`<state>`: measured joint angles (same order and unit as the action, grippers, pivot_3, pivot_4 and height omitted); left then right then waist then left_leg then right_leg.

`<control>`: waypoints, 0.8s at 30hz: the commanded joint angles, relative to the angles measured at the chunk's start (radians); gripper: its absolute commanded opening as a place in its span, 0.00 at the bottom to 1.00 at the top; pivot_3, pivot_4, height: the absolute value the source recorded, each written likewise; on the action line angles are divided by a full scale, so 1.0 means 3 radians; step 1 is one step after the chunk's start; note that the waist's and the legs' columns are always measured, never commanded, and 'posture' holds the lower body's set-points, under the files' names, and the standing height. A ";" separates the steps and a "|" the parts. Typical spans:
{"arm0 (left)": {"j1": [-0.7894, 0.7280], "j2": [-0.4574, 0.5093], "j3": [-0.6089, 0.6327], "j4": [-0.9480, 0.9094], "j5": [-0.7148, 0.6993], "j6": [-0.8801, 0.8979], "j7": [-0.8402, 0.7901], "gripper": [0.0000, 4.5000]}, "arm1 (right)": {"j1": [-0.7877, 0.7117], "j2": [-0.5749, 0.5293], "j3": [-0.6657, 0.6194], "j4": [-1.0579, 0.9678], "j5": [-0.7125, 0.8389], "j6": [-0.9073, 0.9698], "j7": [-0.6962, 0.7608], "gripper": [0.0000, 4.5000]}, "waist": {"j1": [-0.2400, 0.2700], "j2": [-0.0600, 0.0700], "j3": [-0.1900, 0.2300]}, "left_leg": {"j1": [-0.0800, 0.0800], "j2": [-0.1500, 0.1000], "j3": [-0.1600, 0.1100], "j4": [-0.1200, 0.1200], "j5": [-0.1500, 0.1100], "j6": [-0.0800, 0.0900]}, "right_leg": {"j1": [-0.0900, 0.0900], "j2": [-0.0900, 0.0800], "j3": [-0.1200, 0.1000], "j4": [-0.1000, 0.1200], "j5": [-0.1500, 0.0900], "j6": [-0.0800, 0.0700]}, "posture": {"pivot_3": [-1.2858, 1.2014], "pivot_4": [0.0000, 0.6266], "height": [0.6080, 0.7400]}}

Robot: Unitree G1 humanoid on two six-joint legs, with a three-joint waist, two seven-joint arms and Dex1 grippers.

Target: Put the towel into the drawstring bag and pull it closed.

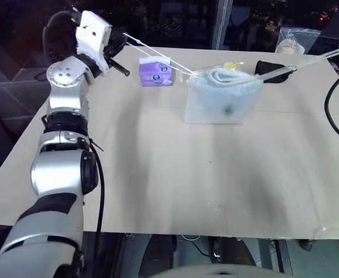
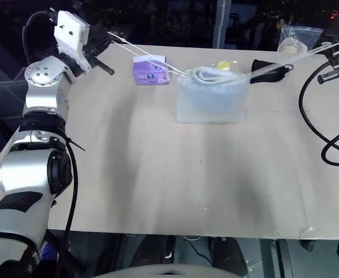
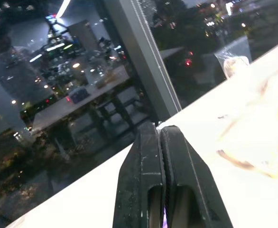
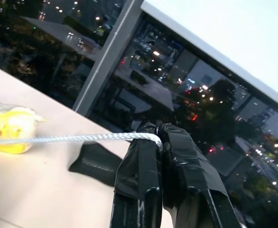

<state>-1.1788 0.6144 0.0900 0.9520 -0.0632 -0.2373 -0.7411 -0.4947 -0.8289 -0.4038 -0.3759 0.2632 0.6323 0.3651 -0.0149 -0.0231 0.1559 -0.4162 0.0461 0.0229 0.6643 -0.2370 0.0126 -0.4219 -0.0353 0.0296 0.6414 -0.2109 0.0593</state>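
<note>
A translucent white drawstring bag is held up by its cords over the far middle of a pale wooden table, its mouth gathered at the top, with the light-blue towel showing through the thin fabric inside it. Two white cords run out from the bag's mouth in opposite directions, both drawn taut above the tabletop. The left cord stretches to the left gripper, raised over the table's far left corner, whose black fingers are pressed together on it. The right cord runs to the right gripper, held up beyond the table's right edge, its taped black fingers likewise clamped tight on the string. A purple tissue pack sits just left of the bag, under the left cord. A small black pouch lies just beyond the bag on its right, and a clear plastic bag with yellow contents rests near the far edge. Dark windows with city lights stand behind the table.
</note>
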 commanded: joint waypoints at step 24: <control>-0.0745 0.0026 0.0491 0.0328 -0.0310 0.0014 0.0779 0.00 | -0.1176 0.0042 -0.0113 0.0092 0.0534 0.0046 -0.0125 0.00 | -0.0026 0.0014 0.0035 | -0.0001 0.0001 -0.0002 0.0001 0.0000 0.0000 | -0.0005 0.0005 0.0009 0.0003 0.0001 0.0000 | 0.52 0.24 1.00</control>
<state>-1.3252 0.5962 0.1879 1.0484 -0.1235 -0.1894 -0.5837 -0.7741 -0.7598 -0.3718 -0.3651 0.4495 0.6912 0.3750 -0.0228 -0.0189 0.1664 -0.4185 0.0440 0.0223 0.6649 -0.2369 0.0126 -0.4253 -0.0357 0.0320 0.6432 -0.2106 0.0595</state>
